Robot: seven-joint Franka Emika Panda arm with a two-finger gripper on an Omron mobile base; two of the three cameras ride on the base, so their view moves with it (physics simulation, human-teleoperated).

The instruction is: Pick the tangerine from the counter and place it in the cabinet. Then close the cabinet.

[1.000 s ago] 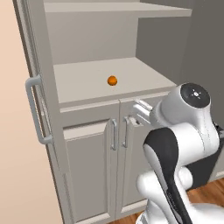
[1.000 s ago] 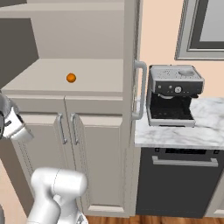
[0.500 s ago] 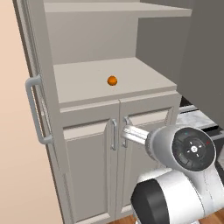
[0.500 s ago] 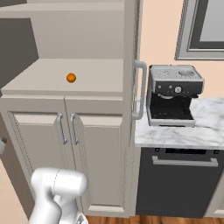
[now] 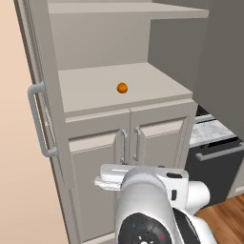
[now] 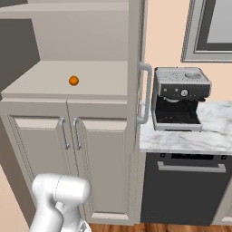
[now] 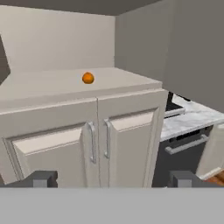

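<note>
Small bright-orange tangerine [image 5: 122, 87] sits alone on the plain beige shelf of the open cabinet [image 5: 157, 81], near its front edge.
The white arm has swung lower and closer to the cameras since a second ago; the fruit hasn't budged. The two-finger gripper [image 7: 112, 179] hangs free before the lower double doors [image 7: 92, 140], jaws spread wide, nothing between them. Open air above the shelf; marbled counter [image 6: 190, 136] off right.

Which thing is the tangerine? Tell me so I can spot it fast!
Find the tall beige cabinet with its doors swung open. On its lower shelf, above two shut doors, sits the tangerine: a tiny round ball, the one bright orange thing there.
</note>
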